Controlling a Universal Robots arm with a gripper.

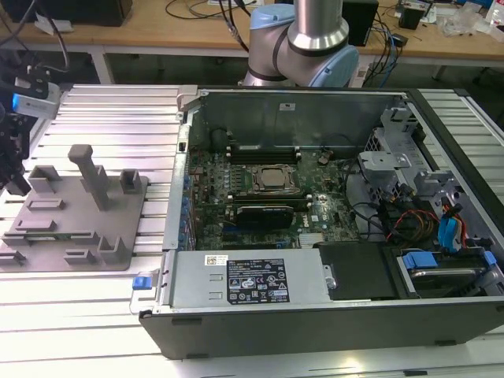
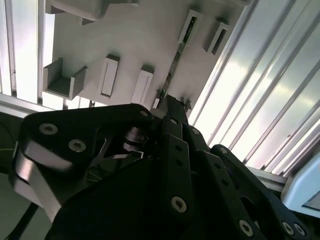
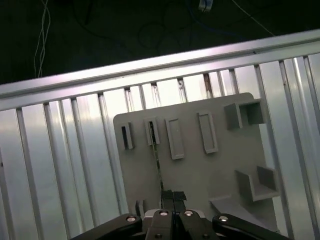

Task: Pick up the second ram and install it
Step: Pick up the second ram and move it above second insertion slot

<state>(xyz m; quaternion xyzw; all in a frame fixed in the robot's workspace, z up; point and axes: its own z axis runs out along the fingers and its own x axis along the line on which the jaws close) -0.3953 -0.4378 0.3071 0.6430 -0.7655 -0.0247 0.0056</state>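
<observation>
The second ram (image 3: 156, 160) is a thin green stick standing on edge in the grey fixture plate (image 3: 200, 175). It runs from a far slot block straight to another. In the second wrist view the gripper's dark fingers are pressed together above the ram's near end. The stick still lines up with the plate's slots. In the exterior view the gripper (image 1: 14, 183) hangs over the left part of the plate (image 1: 79, 224).
An open computer case (image 1: 331, 315) stands to the exterior view's right of the plate, with the motherboard, CPU socket (image 1: 272, 179) and long black slots (image 1: 260, 150) inside. A tall grey post (image 1: 90, 173) and U-shaped blocks rise from the plate. Ribbed aluminium table (image 3: 60, 165) surrounds it.
</observation>
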